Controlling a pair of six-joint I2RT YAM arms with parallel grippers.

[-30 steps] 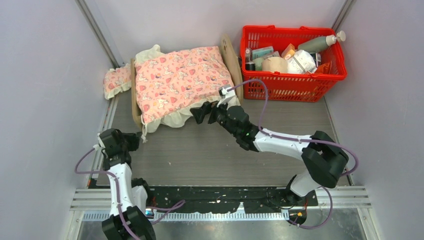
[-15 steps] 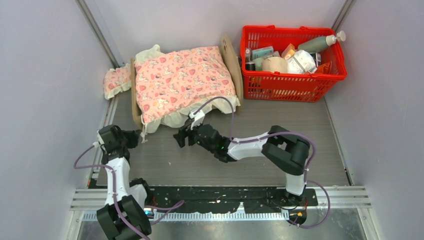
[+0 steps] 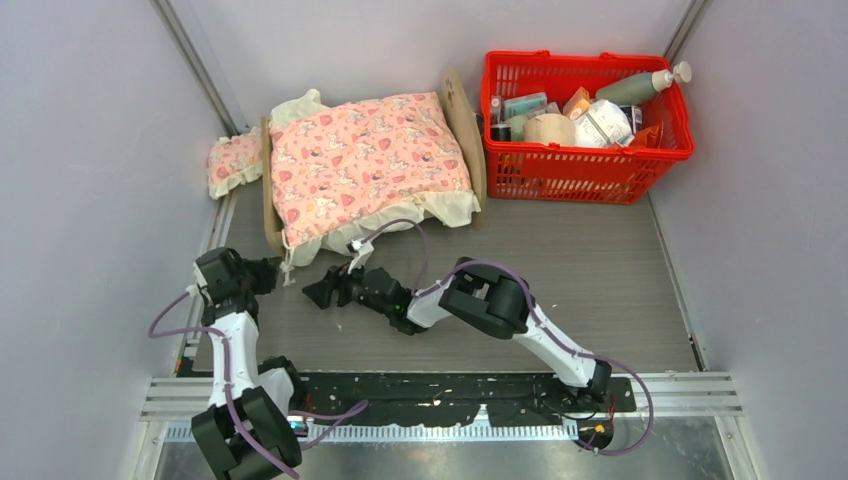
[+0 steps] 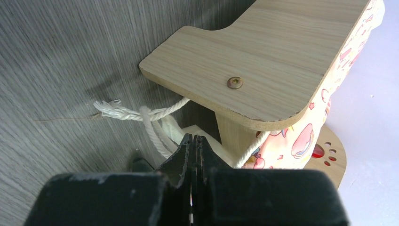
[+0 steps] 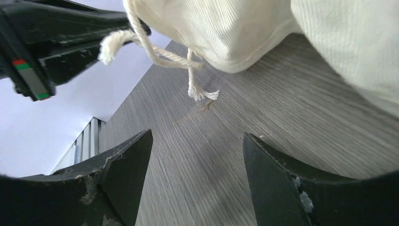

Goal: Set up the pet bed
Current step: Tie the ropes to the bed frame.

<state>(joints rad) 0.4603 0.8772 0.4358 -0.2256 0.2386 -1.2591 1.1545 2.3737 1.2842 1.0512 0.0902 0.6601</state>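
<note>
I see grey wood-grain worktop (image 3: 580, 270), pale walls (image 3: 70, 150) boxing it on three sides. Pet bed (image 3: 463, 108) at far left-centre under pink blanket (image 3: 365, 160), red basket (image 3: 580, 170) just beside headboard. Left gripper (image 3: 264, 276) jaws clenched at footboard corner, beside white cord (image 4: 141, 113). Right gripper (image 3: 318, 291) jaws released, low over worktop near cream frill (image 5: 244, 33).

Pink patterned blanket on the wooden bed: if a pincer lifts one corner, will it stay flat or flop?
Probably flops: the pink patterned blanket drapes over the light plywood bed frame, its cream frill hanging limp. Likely light: thin cloth. One corner pulled would probably bunch or slide it, not lift it whole.
</note>
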